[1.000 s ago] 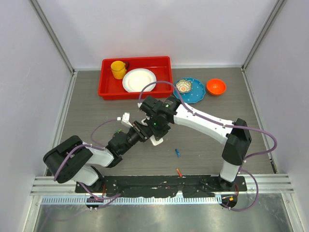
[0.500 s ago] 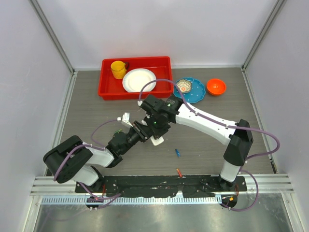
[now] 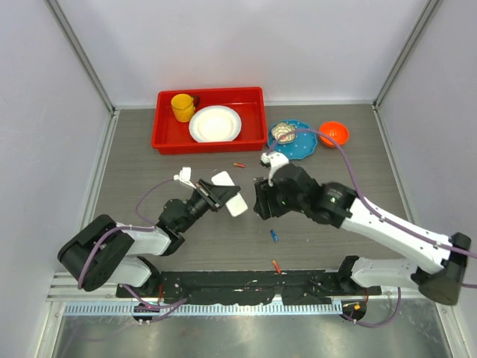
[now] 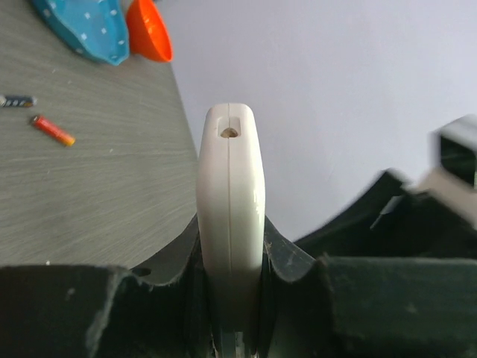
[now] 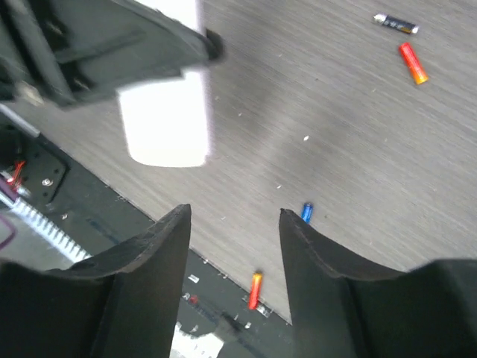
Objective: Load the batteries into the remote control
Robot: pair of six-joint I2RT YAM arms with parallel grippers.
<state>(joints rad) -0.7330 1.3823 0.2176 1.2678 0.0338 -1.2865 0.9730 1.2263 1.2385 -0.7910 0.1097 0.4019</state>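
Nearest the arms' bases, an orange battery [image 3: 277, 266] lies at the edge of the black base plate [image 3: 223, 283]. A little farther out, a blue battery [image 3: 274, 236] lies alone on the grey tabletop [image 3: 149, 171].

Beyond it the two end effectors face each other, near but apart. The left end effector [image 3: 215, 195] is clamped tight on the remote control [image 4: 231, 171], gripping its lower part by the two broad faces. The left wrist view shows the remote edge-on: slim, white and round-cornered, with a seam down the middle of its side. A small recess with a hole sits in its far end. From overhead it shows as a flat white rectangle set at an angle. The right end effector [image 5: 232, 224] has its jaws parted, with nothing held between them.

Farther on, a red-and-orange battery [image 5: 412, 63] and a dark battery [image 5: 395, 24] lie close together.

At the far edge sits a red tray [image 3: 168, 138] with a yellow mug [image 3: 182, 107] and a white plate [image 3: 215, 124]. To its right are a blue plate [image 3: 302, 145] and an orange bowl [image 3: 333, 133].
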